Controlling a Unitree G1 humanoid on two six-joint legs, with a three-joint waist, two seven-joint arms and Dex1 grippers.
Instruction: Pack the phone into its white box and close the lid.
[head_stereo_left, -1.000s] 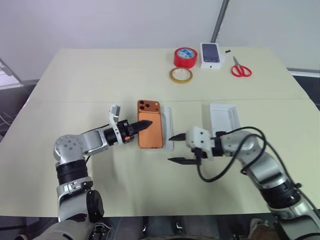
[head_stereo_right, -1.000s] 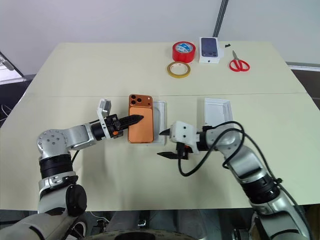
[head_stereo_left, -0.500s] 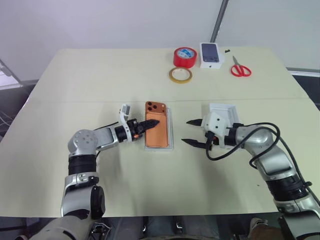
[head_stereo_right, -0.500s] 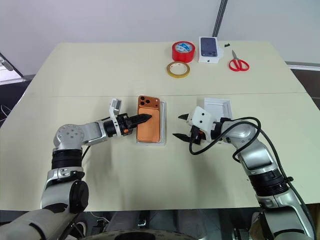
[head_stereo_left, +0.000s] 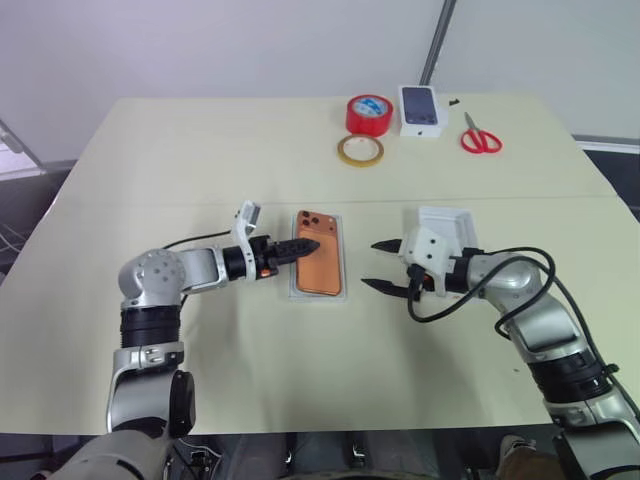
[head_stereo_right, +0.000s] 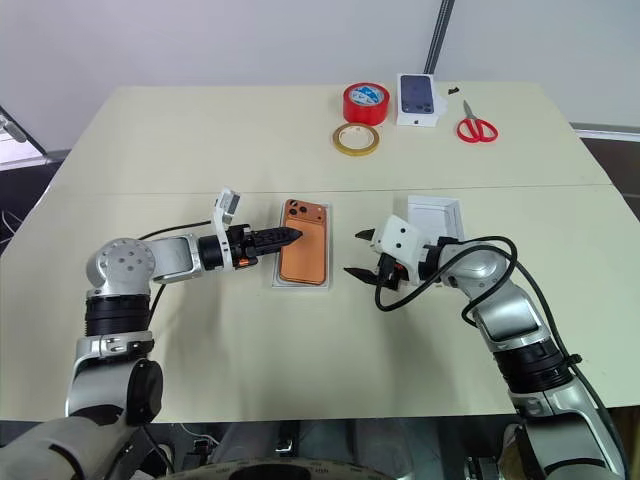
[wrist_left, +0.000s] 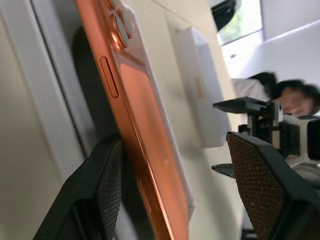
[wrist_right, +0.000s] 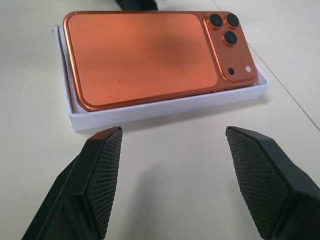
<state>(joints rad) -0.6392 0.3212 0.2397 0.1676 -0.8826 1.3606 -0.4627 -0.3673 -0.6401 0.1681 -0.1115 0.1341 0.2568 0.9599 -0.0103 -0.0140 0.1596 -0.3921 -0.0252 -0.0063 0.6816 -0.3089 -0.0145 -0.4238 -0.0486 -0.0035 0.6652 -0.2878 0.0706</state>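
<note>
The orange phone (head_stereo_left: 320, 265) lies back up in the white box (head_stereo_left: 344, 262) at the table's middle, camera lenses at the far end. My left gripper (head_stereo_left: 308, 245) reaches in from the left and is open. One of its fingers (wrist_left: 102, 185) is at the phone's left edge and the other stands well clear above the phone. My right gripper (head_stereo_left: 372, 264) hovers open just right of the box and points at it, with nothing between its fingers (wrist_right: 100, 170). The lid (head_stereo_left: 447, 232) lies white inner face up behind the right gripper.
At the table's far edge sit a red tape roll (head_stereo_left: 370, 113), a yellow tape ring (head_stereo_left: 361, 150), a small white box with a dark phone picture (head_stereo_left: 422, 110) and red scissors (head_stereo_left: 481, 138). Bare tabletop surrounds the white box.
The left gripper has opened. The phone moved right, from across the box's left edge into the box. The right gripper moved away from me to the box's right side.
</note>
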